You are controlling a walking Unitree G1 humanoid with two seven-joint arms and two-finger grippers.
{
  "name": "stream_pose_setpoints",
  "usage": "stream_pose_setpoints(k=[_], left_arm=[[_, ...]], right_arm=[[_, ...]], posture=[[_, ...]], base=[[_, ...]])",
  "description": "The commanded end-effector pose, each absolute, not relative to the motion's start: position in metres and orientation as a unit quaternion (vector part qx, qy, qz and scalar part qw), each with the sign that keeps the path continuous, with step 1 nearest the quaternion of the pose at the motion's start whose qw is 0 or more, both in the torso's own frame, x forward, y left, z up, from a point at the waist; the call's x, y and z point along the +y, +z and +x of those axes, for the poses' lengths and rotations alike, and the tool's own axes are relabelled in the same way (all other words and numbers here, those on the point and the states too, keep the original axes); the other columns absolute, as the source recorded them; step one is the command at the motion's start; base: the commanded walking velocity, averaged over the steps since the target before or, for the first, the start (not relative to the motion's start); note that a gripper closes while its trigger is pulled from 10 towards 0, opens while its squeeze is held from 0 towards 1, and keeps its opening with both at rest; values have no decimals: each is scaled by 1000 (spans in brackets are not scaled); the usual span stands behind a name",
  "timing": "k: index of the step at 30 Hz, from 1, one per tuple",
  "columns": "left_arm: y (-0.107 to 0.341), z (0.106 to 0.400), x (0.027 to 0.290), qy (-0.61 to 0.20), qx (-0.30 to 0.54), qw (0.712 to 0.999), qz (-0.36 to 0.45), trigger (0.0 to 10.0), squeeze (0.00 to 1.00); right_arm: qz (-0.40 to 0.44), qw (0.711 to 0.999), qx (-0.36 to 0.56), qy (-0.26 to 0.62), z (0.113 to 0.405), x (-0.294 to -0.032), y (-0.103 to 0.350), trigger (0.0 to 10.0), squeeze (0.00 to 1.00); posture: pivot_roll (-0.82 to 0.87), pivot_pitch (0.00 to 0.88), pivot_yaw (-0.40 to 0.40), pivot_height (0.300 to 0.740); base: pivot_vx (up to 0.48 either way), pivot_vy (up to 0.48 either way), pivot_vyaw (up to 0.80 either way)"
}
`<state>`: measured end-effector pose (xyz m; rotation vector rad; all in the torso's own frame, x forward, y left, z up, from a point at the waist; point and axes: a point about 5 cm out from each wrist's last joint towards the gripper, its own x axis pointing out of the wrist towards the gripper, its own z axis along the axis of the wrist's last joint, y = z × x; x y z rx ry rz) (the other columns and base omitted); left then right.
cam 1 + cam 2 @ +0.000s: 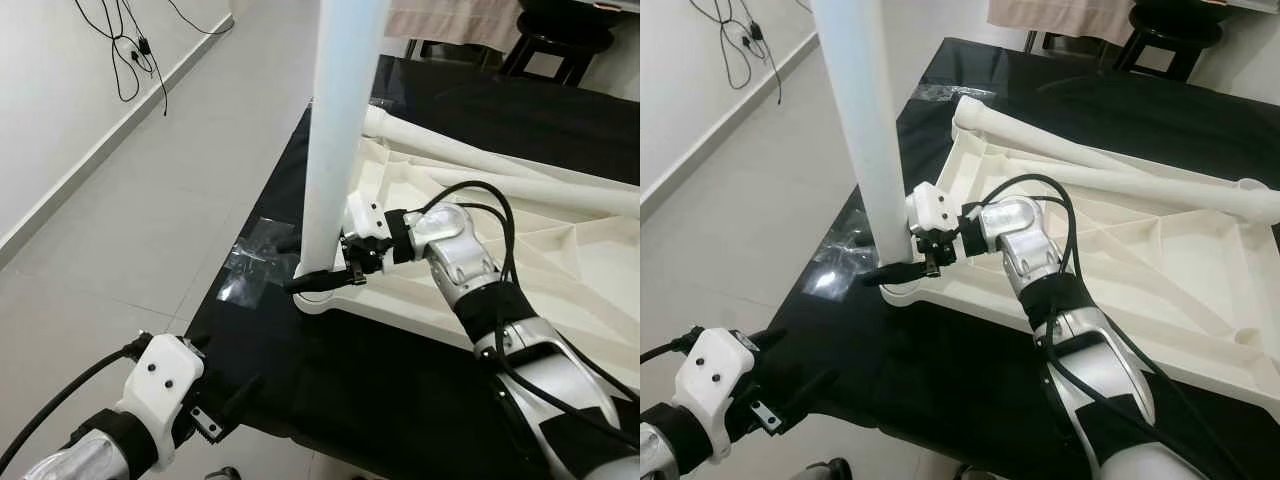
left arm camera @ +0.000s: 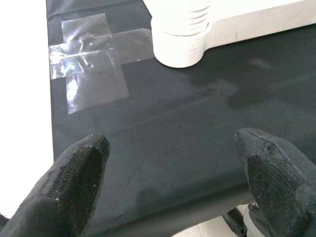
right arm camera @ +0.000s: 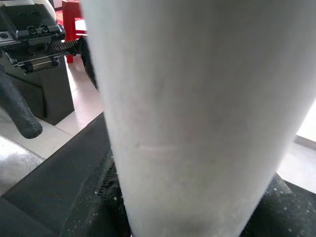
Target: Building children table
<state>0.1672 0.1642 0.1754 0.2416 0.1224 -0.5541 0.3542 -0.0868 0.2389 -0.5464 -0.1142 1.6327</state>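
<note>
Upright leg (image 1: pixel 335 140) on tabletop (image 1: pixel 560 260) near-left corner, tabletop on mat (image 1: pixel 400 370), second leg (image 1: pixel 500 165) lying across behind

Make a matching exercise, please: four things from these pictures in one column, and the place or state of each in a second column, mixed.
Things
1. upright table leg
2. second leg
3. clear tape
4. left gripper

Places or states
A. stuck flat on the black mat
B. open above the mat edge
C. standing in the tabletop's corner socket, held by the right gripper
D. lying across the upturned tabletop

Pairs: 1-C, 2-D, 3-A, 4-B
</note>
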Motion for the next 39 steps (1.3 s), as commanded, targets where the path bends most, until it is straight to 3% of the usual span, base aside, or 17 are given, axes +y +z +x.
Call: stream_pose_setpoints(k=[1,14,20,27,29,30,32,33,35,37,38,39], left_arm=[[174,164,164,-277,66,952,115,10000,0],[175,163,163,-275,66,952,113,10000,0],[174,163,163,-275,66,953,112,10000,0],[174,163,163,-275,66,953,111,10000,0],[174,163,162,-276,67,953,110,10000,0],[174,163,162,-276,67,953,110,10000,0],[173,162,162,-276,67,952,110,10000,0],[173,162,162,-276,67,952,110,10000,0],[173,161,161,-275,67,953,108,10000,0],[173,161,161,-275,67,953,108,10000,0],[173,161,161,-275,67,953,107,10000,0],[173,161,161,-275,67,953,107,10000,0]], right_arm=[[-223,653,-8,724,355,-89,223,10000,0],[-211,668,26,714,359,-94,214,10000,0],[-185,702,38,686,362,-95,202,10000,0],[-146,761,39,631,368,-92,196,10000,0],[-140,791,33,595,369,-94,193,10000,0],[-140,791,33,595,369,-94,193,10000,0],[-131,823,33,552,367,-97,188,10000,0],[-131,823,33,552,367,-97,188,10000,0],[-93,877,36,471,357,-97,175,10000,0],[-93,877,36,471,357,-97,175,10000,0],[-81,922,38,378,341,-91,161,10000,0],[-81,922,38,378,341,-91,161,10000,0]], posture=[[117,280,-46,740],[116,285,-50,740],[116,285,-50,740],[110,288,-54,740],[102,286,-66,740],[102,286,-66,740],[92,283,-75,740],[92,283,-75,740],[86,281,-90,740],[86,281,-90,740],[89,283,-93,740],[89,283,-93,740]], base=[[0,0,0],[0,0,0],[0,0,0],[0,0,0],[0,0,0],[0,0,0],[0,0,0],[0,0,0],[0,0,0],[0,0,0],[0,0,0],[0,0,0]])
